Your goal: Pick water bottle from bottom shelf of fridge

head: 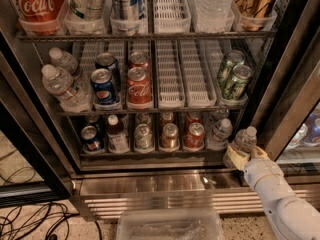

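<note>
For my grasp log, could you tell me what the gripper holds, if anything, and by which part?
The gripper, at the right end of the bottom shelf, holds the water bottle by its lower body.

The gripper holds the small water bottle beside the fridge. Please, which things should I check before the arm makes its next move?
1. Grip: the gripper is shut around the lower part of the water bottle: ok.
2. Water bottle out of the bottom shelf: it is in front of the rack's right end: ok.
3. Water bottle upright, cap on top: ok.
4. Second small bottle in the rightmost lane stands upright, apart from the held one: ok.
5. Room between the water bottle and the frame on its right: cannot tell.
</note>
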Robot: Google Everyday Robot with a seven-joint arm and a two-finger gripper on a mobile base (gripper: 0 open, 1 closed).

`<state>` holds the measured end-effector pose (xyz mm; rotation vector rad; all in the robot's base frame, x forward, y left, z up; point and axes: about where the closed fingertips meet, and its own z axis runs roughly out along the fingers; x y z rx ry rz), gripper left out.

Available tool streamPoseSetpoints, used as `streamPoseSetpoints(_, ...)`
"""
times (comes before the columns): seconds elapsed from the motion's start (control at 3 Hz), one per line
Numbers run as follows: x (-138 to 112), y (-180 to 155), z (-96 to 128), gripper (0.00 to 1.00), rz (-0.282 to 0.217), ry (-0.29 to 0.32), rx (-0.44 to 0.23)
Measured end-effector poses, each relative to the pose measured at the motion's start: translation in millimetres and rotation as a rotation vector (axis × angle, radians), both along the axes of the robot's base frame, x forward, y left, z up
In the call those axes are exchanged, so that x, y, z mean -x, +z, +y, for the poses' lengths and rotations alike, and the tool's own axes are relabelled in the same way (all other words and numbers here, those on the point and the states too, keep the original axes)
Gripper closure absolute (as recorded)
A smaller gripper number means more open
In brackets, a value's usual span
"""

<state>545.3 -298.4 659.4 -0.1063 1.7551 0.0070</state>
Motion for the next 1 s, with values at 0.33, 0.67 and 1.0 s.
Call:
streamPoseSetpoints(0.33,9,-7,12,1.00,0.040,0.061,0.003)
streamPoseSetpoints(0.67,32,-27,32,1.00,0.138,0.157,0.019)
streamPoseSetpoints(1.0,61,-43,38,1.00,0.233,0.222,0.039)
